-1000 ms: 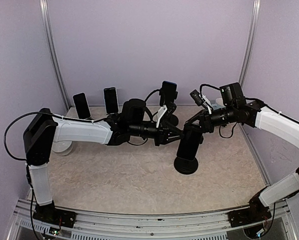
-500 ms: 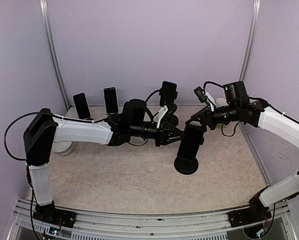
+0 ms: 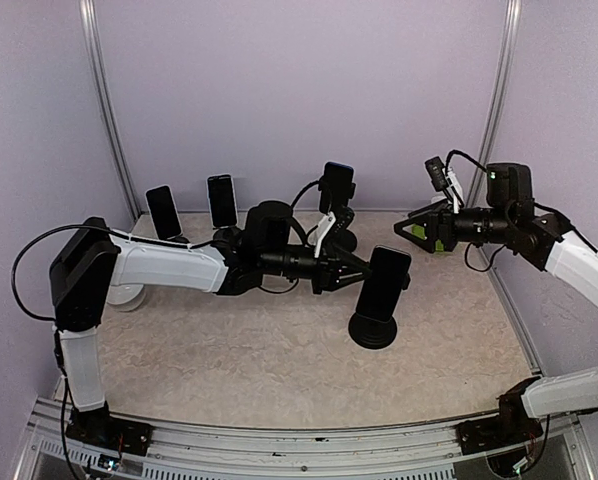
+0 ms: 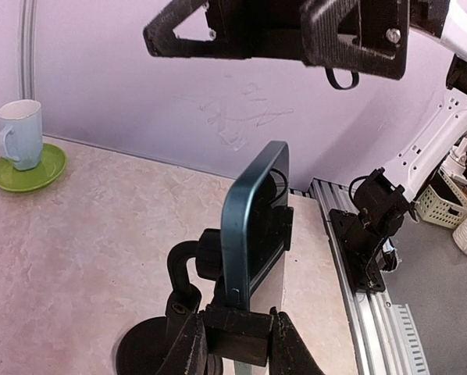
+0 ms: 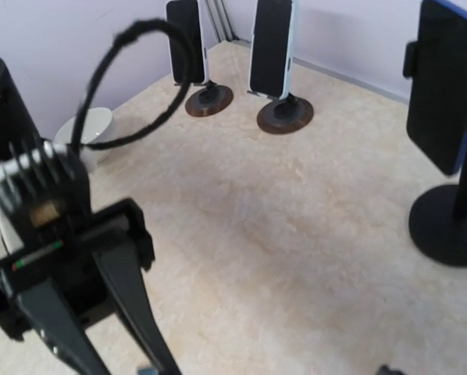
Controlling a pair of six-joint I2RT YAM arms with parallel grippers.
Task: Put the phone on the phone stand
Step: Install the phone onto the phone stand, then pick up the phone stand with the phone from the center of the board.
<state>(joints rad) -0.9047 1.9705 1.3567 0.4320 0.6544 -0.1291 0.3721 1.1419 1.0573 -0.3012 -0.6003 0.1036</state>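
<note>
Left gripper (image 4: 235,337): fingers closed on a dark block at the lower near edge of the phone (image 3: 382,283). The block looks like a clamp piece of the phone stand (image 3: 374,330). The fingers cover its lower part, so this is not certain.

Right gripper (image 3: 407,232): jaws wide apart with nothing between them. It hangs well apart from the phone, up and to its right in the top view.

Hidden or unclear:
- Top view: the stand's neck is behind the phone, and only the round black base shows.
- Left wrist view: the phone's bottom end is cut by the frame edge.
- Right wrist view: only a fingertip of the right gripper is in frame, at the bottom edge.
- Right wrist view: a blue-edged phone (image 5: 448,86) on a black stand is clipped by the right edge.

Orientation: the phone sits in the stand near the table's centre. Its long axis is near upright, and its top end leans toward the right arm. The left wrist view shows it almost edge-on, with a teal rim.

Writing: the scratch marks (image 4: 233,117) on the back wall are not legible. The left rear phone (image 3: 162,210) and middle rear phone (image 3: 221,200) show only dark faces. A cup (image 4: 19,133) stands on a green saucer (image 4: 26,168) and bears no readable print.
</note>
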